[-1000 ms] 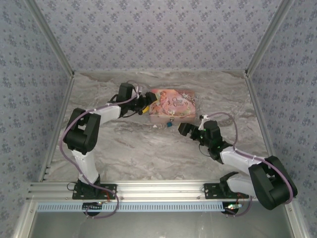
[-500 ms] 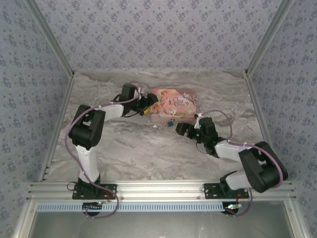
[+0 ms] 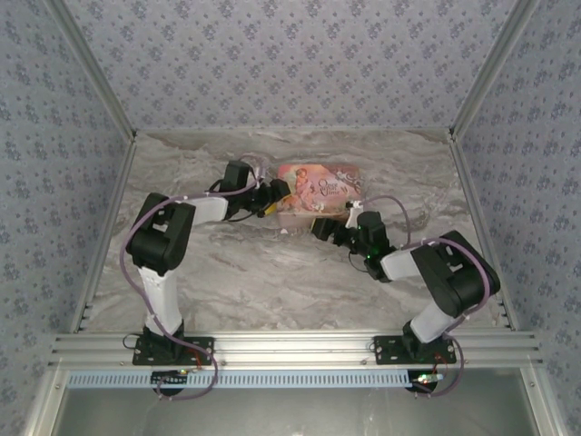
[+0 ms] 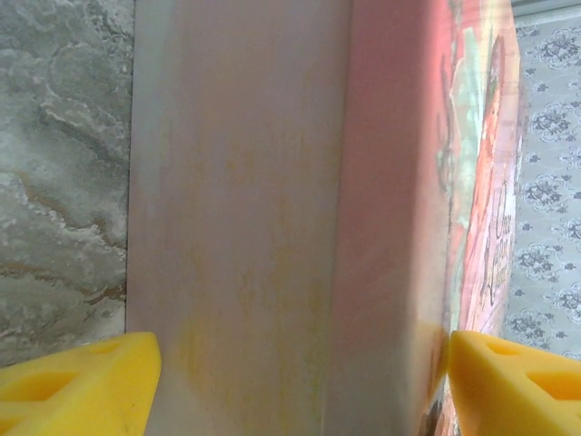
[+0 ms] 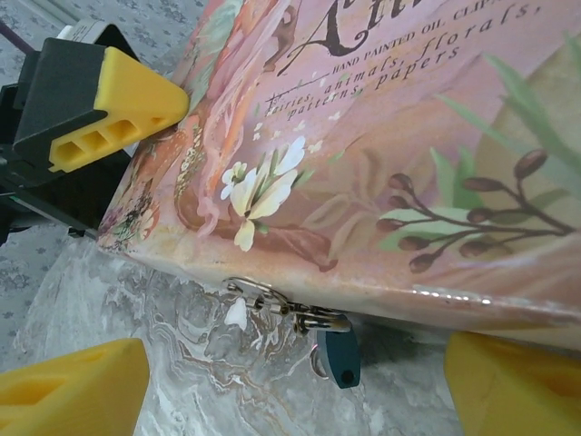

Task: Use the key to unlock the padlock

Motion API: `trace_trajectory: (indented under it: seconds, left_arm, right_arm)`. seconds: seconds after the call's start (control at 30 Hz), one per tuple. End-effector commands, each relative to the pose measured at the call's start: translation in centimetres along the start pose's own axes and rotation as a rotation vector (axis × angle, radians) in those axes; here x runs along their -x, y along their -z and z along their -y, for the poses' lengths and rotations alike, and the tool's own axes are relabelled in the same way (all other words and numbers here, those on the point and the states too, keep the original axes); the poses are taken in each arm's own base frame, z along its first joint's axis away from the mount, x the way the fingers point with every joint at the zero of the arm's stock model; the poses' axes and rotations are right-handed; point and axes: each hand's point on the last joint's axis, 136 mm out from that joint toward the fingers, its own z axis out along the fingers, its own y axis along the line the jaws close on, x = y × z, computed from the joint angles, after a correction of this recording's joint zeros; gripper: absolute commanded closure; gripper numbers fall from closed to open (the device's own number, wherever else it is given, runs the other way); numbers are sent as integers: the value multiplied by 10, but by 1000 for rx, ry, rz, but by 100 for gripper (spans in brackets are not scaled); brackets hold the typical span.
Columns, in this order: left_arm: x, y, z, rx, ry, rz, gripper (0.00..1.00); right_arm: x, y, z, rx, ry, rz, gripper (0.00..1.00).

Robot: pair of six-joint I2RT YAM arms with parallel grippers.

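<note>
The padlock (image 5: pixel 338 354), a small teal body on a thin silvery shackle, hangs from the latch at the front edge of the pink illustrated box (image 3: pixel 322 189) (image 5: pixel 381 136). A silvery ring and small metal links (image 5: pixel 272 300) sit beside it. I cannot make out the key among them. My right gripper (image 5: pixel 295 391) (image 3: pixel 320 227) is open, its yellow fingers (image 5: pixel 73 386) wide apart, with the padlock just ahead between them. My left gripper (image 4: pixel 304 381) (image 3: pixel 270 202) is open around the box's left end. One of its fingers (image 5: pixel 118 100) is at the lid's corner.
The box lies on a marble-patterned table (image 3: pixel 236 263) inside patterned walls (image 3: pixel 290 64). Both arms reach in towards the box from either side, and their purple cables (image 3: pixel 399 204) loop above them. Bare table lies in front of the box.
The right gripper has moved left and forward to the box's front edge. The left gripper has slid a little further onto the box's left end. Both pairs of jaws have narrowed slightly.
</note>
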Motion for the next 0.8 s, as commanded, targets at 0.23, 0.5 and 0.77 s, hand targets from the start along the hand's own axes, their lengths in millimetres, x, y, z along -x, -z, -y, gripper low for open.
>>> trace_trajectory:
  seconds: [0.23, 0.5, 0.77]
  left_arm:
    - [-31, 1, -34, 95, 44, -50, 21]
    - [-31, 1, -26, 72, 32, -52, 26]
    - [-34, -1, -25, 69, 30, -58, 32]
  right_arm:
    - [15, -17, -28, 119, 58, 65, 18]
    - [14, -22, -33, 150, 64, 67, 19]
    - [17, -24, -40, 196, 69, 83, 22]
